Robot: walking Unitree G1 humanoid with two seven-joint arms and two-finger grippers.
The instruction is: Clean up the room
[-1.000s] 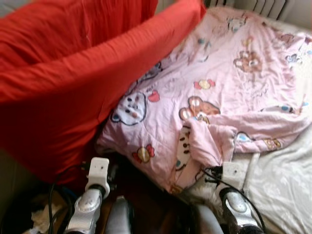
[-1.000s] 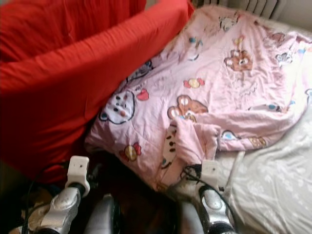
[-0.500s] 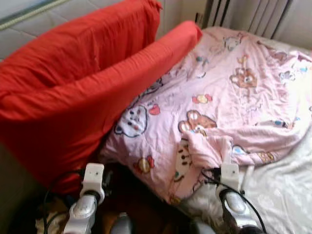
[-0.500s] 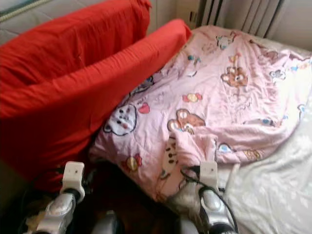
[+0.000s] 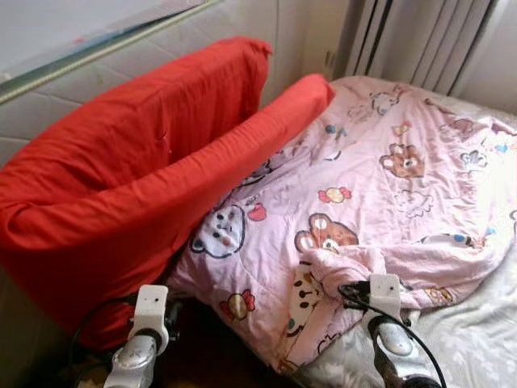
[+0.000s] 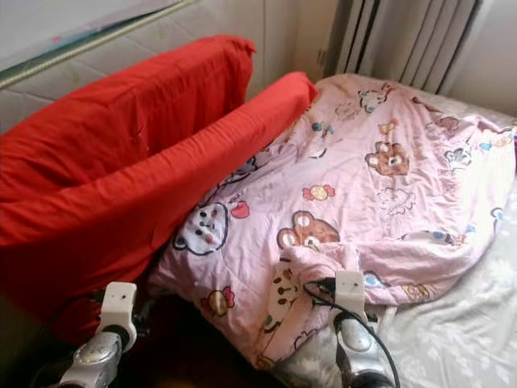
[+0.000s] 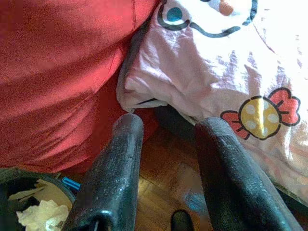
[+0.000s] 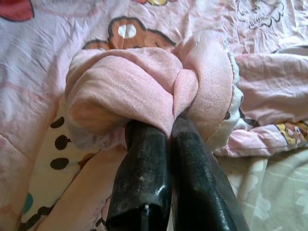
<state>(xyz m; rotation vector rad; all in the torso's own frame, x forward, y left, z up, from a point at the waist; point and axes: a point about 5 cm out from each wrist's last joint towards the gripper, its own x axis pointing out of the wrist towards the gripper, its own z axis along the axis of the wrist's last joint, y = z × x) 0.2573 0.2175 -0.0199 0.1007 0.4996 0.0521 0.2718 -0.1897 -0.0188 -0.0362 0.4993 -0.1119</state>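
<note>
One fold of the pink cartoon-print quilt (image 8: 144, 86) stays pinched in our right gripper (image 8: 168, 126), lifted higher off the white mattress (image 5: 472, 356) edge; our left gripper (image 7: 168, 127) hangs open, empty.

The quilt (image 5: 380, 178) is soft pink cloth, matt and creased, printed with cartoon bears, and the pillows (image 5: 137, 186) beside it are plain red cloth with a fine weave. The fingers (image 8: 144, 163) pinching a quilt fold are black, slightly glossy plastic or rubber, finely scuffed. Under the quilt's edge the floor (image 7: 159, 168) is glossy brown wood.
</note>
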